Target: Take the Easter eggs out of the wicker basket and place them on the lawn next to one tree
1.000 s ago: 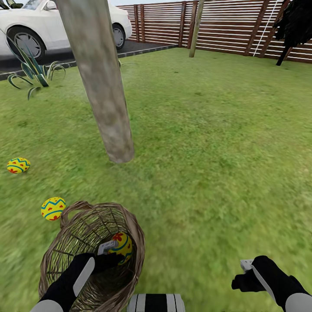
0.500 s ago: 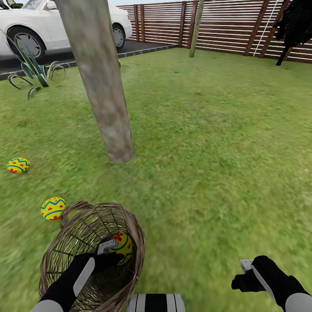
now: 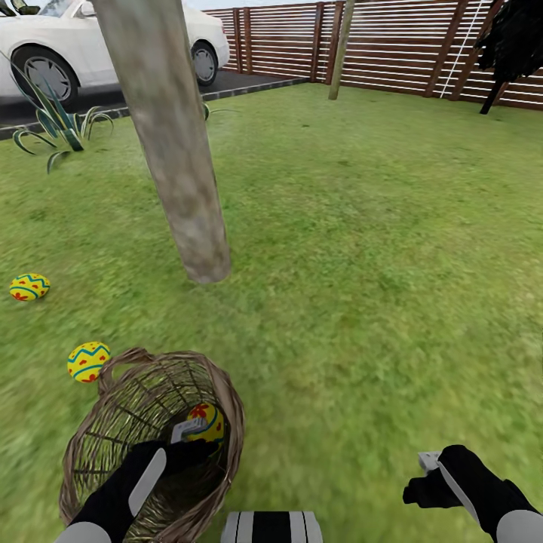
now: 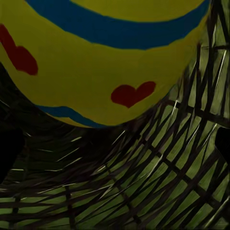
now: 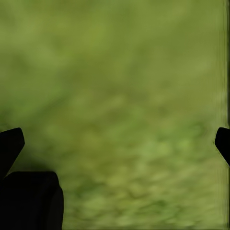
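Observation:
The wicker basket (image 3: 90, 452) stands on the lawn (image 3: 362, 286) near my base. One yellow Easter egg (image 3: 205, 419) with red marks lies inside it against the far wall. My left gripper (image 3: 200, 443) reaches into the basket just short of that egg, and it is open. In the left wrist view the egg (image 4: 105, 57) looms close, beyond the wide-apart fingertips of the left gripper (image 4: 115, 148). Two more eggs (image 3: 29, 286) (image 3: 88, 360) rest on the grass left of the tree trunk (image 3: 181, 166). My right gripper (image 3: 419, 479) (image 5: 115, 143) hovers open over bare grass.
A white car (image 3: 68, 38) is parked on a dark drive behind a spiky plant (image 3: 56, 121). A brown slat fence (image 3: 392, 45) closes the back, with a thin trunk (image 3: 341, 49) and a dark conifer (image 3: 516, 45) before it. Open grass spreads to the right.
The whole picture has shifted slightly, so the camera moved. The basket and the egg in it have slid a little to the left relative to my left gripper. Both grippers stay open.

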Robot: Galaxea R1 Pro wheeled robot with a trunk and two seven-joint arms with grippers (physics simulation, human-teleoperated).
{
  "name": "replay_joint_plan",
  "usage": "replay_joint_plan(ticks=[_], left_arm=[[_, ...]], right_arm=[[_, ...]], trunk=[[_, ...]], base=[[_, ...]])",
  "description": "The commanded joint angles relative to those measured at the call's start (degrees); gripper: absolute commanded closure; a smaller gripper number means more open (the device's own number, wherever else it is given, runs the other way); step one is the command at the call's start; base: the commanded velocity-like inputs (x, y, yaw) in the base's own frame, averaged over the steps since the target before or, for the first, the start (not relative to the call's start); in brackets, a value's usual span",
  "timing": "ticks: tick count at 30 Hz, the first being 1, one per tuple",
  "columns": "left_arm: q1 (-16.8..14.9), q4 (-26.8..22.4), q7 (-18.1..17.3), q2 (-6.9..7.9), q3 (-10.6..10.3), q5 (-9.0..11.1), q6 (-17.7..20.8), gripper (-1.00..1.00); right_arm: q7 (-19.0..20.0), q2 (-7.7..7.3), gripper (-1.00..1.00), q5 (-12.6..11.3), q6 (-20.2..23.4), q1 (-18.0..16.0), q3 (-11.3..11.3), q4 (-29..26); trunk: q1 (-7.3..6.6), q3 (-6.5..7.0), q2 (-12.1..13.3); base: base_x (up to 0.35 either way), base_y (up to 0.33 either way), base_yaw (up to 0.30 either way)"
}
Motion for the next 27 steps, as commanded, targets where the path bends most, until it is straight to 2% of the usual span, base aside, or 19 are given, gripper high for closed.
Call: replay_joint_plan(ticks=[1, 16, 22, 27], left_arm=[[-0.01, -0.07, -0.07, 0.04, -0.12, 0.03, 0.21, -1.00], [0.01, -0.07, -0.01, 0.03, -0.07, 0.14, 0.21, -1.00], [0.03, -0.07, 0.01, -0.07, -0.11, 0.19, 0.26, -1.00], [0.01, -0.09, -0.07, -0.07, -0.04, 0.32, 0.22, -1.00]], right_arm=[[-0.02, -0.08, -1.00, -0.30, 0.21, -0.03, 0.39, -0.06], [-0.02, -0.02, -1.00, -0.30, 0.22, -0.03, 0.42, -0.06], [-0.05, 0.01, -1.00, -0.30, 0.21, -0.03, 0.47, 0.02], [-0.08, 0.05, -1.00, -0.30, 0.21, -0.03, 0.48, 0.69]], trunk=[[-0.01, -0.04, -0.02], [-0.01, -0.04, -0.02], [-0.01, -0.04, -0.02], [-0.01, -0.04, -0.02]], base=[[-0.017, -0.071, 0.000], [0.000, -0.008, 0.000], [0.232, -0.108, 0.000], [0.037, -0.006, 0.000]])
